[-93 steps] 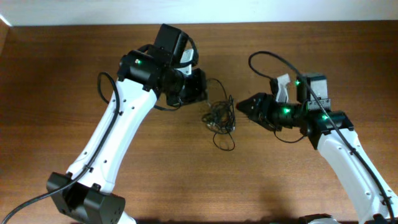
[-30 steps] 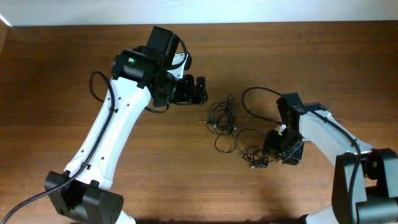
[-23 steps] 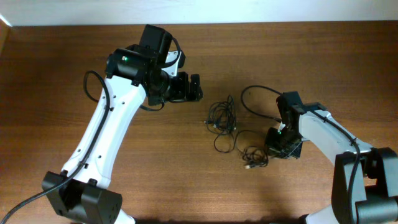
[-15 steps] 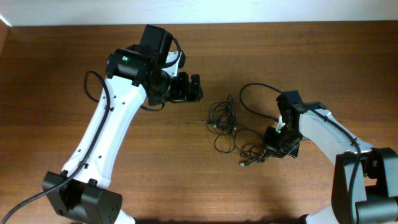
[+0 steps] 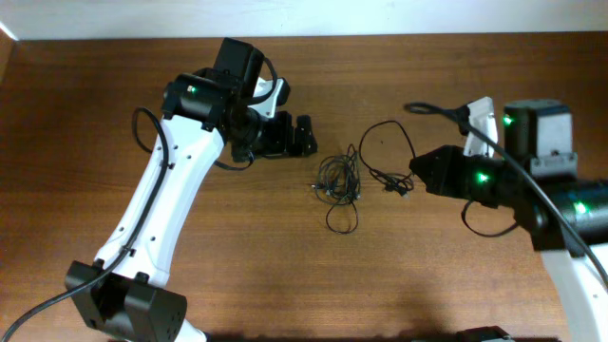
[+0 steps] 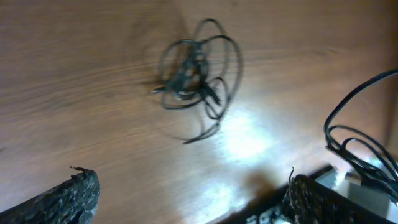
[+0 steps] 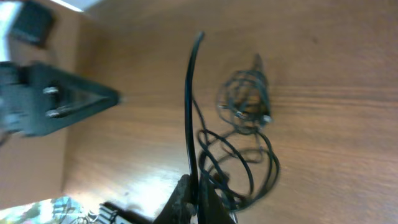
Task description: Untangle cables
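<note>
Spanning the whole view, a brown wood-grain table (image 5: 285,275); a pale wall strip (image 5: 399,17) runs along the far edge. The knotted bundle of cables (image 5: 337,180) lies mid-table, between the arms. The right gripper (image 5: 416,172) is clenched on one loose cord (image 7: 188,106), which loops beside the bundle. The left gripper (image 5: 306,138) has its fingers spread wide and holds nothing, near the bundle's left.

Dark brown wooden table (image 5: 57,114), pale wall strip (image 5: 380,17) along its far edge

Brown wood-grain table (image 5: 313,285) w/ shiny glare spots; pale wall strip (image 5: 380,14) along its far edge.
</note>
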Controlling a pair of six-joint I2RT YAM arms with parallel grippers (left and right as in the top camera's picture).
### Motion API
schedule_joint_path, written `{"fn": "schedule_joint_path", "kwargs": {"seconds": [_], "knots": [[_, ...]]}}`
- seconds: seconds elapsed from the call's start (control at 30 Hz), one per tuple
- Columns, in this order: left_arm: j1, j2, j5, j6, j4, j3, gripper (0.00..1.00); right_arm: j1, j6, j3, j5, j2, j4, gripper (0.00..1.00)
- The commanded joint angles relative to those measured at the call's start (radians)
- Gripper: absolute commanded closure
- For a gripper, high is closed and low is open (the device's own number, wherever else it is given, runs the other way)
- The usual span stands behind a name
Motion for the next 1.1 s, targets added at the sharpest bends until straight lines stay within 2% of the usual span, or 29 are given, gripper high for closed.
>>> {"fn": "schedule_joint_path", "kwargs": {"seconds": [0.0,0.07,0.2,0.3,0.43,0.53,0.67,0.73,0.77,0.8,0.83,0.97,1.07], "knots": [[-0.003,0.008,0.179,0.106,0.023,-0.006,0.01,0.003,-0.005,0.006,-0.115,-0.031,0.062,0.96],[-0.003,0.008,0.233,0.139,0.029,-0.006,0.01,0.003,0.032,0.006,-0.126,-0.035,0.099,0.96],[-0.003,0.008,0.459,0.311,0.026,-0.006,0.01,0.003,0.081,0.006,-0.161,-0.021,0.140,0.96],[-0.005,0.008,0.499,0.310,0.035,-0.006,0.01,0.003,0.081,0.006,-0.241,-0.003,0.164,0.96],[-0.027,0.008,0.494,0.310,0.069,-0.006,0.01,0.003,0.088,0.006,-0.373,0.019,0.219,0.96],[-0.056,0.008,0.477,0.269,0.125,-0.006,0.01,0.003,0.145,0.006,-0.392,0.024,0.243,0.96],[-0.087,0.008,0.291,0.117,0.170,-0.006,0.02,0.003,0.165,0.006,-0.415,0.024,0.278,0.96],[-0.087,0.008,0.258,0.096,0.173,-0.006,0.07,0.003,0.172,0.006,-0.415,0.024,0.278,0.96],[-0.087,0.008,0.256,0.096,0.179,-0.006,0.11,0.003,0.172,0.006,-0.415,0.024,0.278,0.96],[-0.087,0.008,0.248,0.096,0.185,-0.006,0.22,0.003,0.172,0.006,-0.418,0.024,0.278,0.96],[-0.087,0.008,0.234,0.096,0.191,-0.006,0.27,0.003,0.172,0.006,-0.423,0.024,0.278,0.96],[-0.086,0.009,0.110,0.088,0.203,-0.006,0.73,0.003,0.171,0.006,-0.443,0.024,0.274,0.96],[-0.086,0.008,0.090,0.088,0.201,-0.006,1.00,0.003,0.171,0.006,-0.379,0.024,0.249,0.96]]}}
